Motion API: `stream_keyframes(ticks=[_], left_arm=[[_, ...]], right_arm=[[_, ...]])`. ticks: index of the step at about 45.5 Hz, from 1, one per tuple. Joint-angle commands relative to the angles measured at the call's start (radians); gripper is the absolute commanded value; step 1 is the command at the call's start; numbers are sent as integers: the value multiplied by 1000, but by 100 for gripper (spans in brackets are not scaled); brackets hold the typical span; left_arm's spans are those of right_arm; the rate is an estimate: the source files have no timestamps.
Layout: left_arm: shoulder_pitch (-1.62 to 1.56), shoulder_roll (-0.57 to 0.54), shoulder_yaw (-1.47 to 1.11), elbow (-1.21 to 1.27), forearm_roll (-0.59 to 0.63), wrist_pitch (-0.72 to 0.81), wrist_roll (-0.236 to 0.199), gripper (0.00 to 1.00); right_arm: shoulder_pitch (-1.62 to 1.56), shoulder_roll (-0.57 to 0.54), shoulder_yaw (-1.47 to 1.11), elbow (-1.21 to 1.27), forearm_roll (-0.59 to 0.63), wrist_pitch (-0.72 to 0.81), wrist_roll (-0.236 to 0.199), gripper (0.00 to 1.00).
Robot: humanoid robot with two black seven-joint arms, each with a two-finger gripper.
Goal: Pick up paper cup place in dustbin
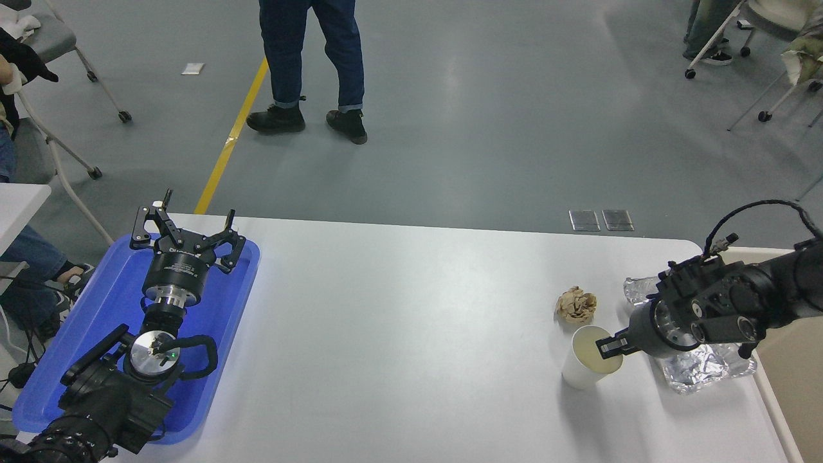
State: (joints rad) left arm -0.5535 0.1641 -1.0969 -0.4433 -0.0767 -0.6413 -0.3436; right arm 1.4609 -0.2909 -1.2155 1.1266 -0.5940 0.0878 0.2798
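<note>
at the worktop's (411, 334) right end the paper cup (588, 366) stands slightly tilted. the right claw (609, 347) reaches down from above, apparently pinching its rim. the left claw (186, 231) is parked open, well apart.

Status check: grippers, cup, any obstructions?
Right gripper at paper cup rim, grip unclear. Left gripper open, parked over blue tray. Cup upright on table; paper ball just behind.

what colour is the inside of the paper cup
Cream, against white outer walls; the paper cup shows best in the head view.
</note>
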Motion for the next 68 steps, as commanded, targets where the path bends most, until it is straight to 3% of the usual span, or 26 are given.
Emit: stream_keyframes(ticks=[1, 5, 11, 19, 46, 68], left_arm=[[1, 0, 0, 0, 0, 0, 0, 100], [1, 0, 0, 0, 0, 0, 1, 100], [1, 0, 0, 0, 0, 0, 2, 100], [3, 2, -1, 0, 0, 0, 2, 100], [3, 3, -1, 0, 0, 0, 2, 100], [3, 3, -1, 0, 0, 0, 2, 100]], right_arm=[[52, -8, -27, 41, 2, 6, 9, 0], [104, -28, -62, 84, 8, 7, 18, 0], [242, -63, -139, 215, 3, 18, 79, 0], [458, -79, -222, 378, 7, 29, 118, 0], [996, -109, -294, 466, 8, 435, 110, 0], [1020, -109, -334, 476, 0, 451, 93, 0]])
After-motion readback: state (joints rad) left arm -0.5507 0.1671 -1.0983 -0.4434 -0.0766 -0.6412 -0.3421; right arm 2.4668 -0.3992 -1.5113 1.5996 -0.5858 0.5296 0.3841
